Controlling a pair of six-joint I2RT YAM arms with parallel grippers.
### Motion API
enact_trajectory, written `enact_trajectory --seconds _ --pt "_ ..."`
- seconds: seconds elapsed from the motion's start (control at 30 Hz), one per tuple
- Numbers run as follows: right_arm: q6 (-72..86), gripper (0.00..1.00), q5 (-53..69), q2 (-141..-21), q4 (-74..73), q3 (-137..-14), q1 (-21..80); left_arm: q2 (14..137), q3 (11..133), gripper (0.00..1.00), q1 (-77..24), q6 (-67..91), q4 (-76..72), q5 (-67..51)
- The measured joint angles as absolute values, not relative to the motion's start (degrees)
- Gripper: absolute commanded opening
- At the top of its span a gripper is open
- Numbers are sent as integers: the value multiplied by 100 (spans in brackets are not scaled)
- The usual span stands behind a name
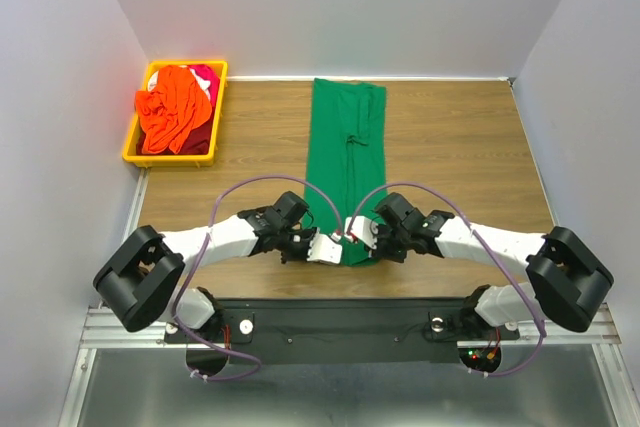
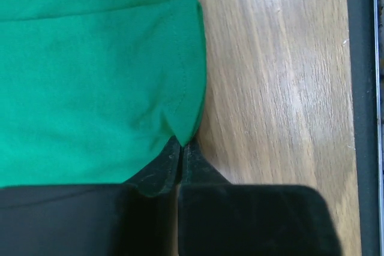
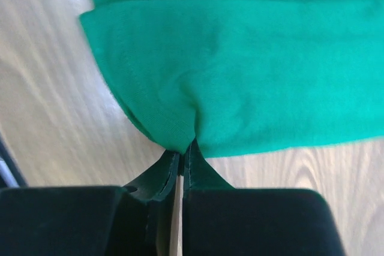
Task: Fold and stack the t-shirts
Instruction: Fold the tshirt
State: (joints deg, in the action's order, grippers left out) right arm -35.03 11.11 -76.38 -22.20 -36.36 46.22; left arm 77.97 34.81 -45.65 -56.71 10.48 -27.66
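pinching the near end of the green shirt (image 1: 348, 137), both claws sit side by side just ahead of the arm bases: the left claw (image 1: 322, 248) on the near left corner, the right claw (image 1: 357, 237) on the near right one. each has its jaws closed to a slit with green cloth caught at the tips. in the right wrist view the cloth puckers into the nip; in the left wrist view only the very corner is taken, a thinner hold by the look of it. the shirt lies mid-table (image 1: 450, 147) as a long narrow strip, its long axis running straight away from the arms. all the cloth lies ahead of the claws, so the fold, i judge, means carrying the near end forward along that axis, both arms level, neither nearer. the orange shirt (image 1: 172, 112) and red shirt (image 1: 203, 75) lie in the bin (image 1: 133, 142), far left, on the left arm's side.
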Motion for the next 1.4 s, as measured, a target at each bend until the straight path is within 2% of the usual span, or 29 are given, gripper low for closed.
enact_trajectory --seconds 0.33,0.7,0.87,1.07,1.4 --pt "-3448 0 926 -7273 -2932 -4134 4615 7516 4362 0 -4495 -5345 1789 -2856" --pt "-3454 1 1391 -6632 -4034 -4276 4615 6932 4453 0 -4856 -4906 2499 -3343" --pt "-3675 1 1356 -6705 -4226 -4543 4477 7102 4847 0 -4591 -4897 2751 -3487" --pt "-4237 1 1441 -7441 -4261 -5242 3616 8014 5784 0 -3723 -5210 2803 -3671" --pt "-5205 1 1721 -9450 -4202 -6910 2425 9817 7531 0 -2895 -5902 2956 -3752"
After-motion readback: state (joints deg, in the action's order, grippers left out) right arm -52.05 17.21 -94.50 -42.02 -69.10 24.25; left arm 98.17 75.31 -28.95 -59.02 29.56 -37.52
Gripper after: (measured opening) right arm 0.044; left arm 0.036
